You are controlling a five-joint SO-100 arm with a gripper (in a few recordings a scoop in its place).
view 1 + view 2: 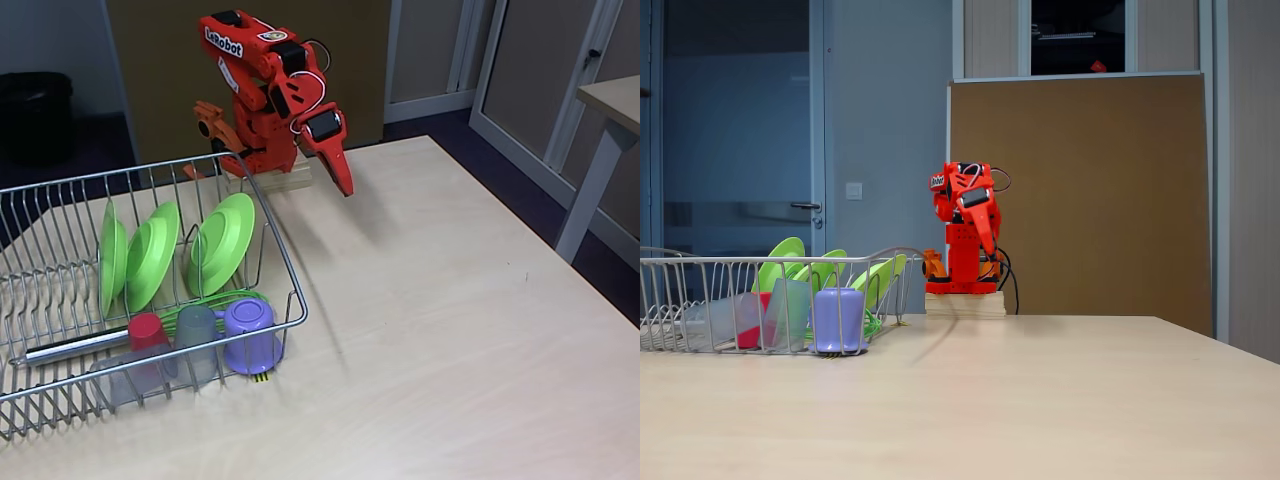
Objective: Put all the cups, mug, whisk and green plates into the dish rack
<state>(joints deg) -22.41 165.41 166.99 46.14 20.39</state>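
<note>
Plates (150, 255), cups (196, 335), mug (250, 335) and whisk (75, 345) racked in dish rack (285, 265) on tabletop (450, 320); red hand (343, 185) closed, empty, raised beside.

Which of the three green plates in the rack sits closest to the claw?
The rightmost plate in the high fixed view, standing nearest the rack's right wall; the other two stand further left, away from the claw.

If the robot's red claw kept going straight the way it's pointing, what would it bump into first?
Probably the bare table. The end effector points downward, tilted well away from the dish rack, and nothing lies under its tip. Depth is hard to judge, so this is an estimate.
</note>
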